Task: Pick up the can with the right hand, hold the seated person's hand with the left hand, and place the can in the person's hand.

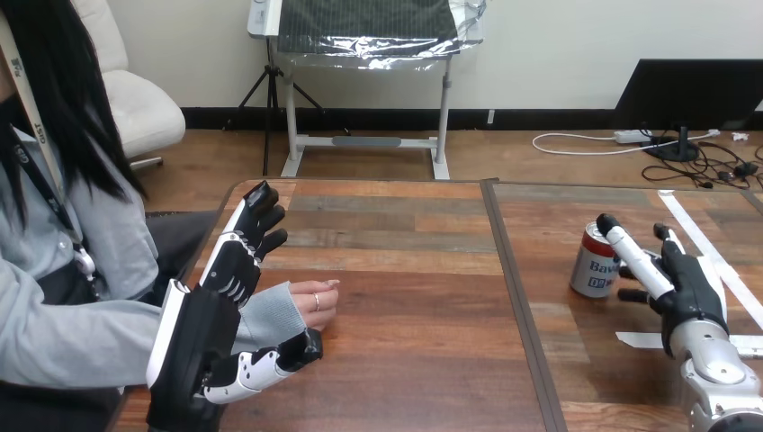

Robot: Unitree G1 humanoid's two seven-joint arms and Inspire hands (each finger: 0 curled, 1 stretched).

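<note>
- The right hand [684, 283], black with white shells, is spread with straight fingers; one long black-and-white finger [634, 256] lies along the can's side, touching it or nearly so, with nothing yet clasped.
- The can [589, 265], a smooth red, white and blue cylinder with a metal top, stands upright at nine o'clock from that hand.
- Flat white tape strips [697, 238] lie on the wood at twelve and six o'clock of the right hand.
- The left hand [232, 265] is open, its fingers pointing to twelve o'clock and its thumb [270, 363] reaching to three o'clock.
- Between fingers and thumb lies a soft grey sleeve [270, 315]; I cannot tell if they touch.
- The person's hand [310, 301], loosely curled, rests on the table at three o'clock.
- The table [405, 297] is streaked brown wood, and a dark seam [515, 297] separates the two hands.
</note>
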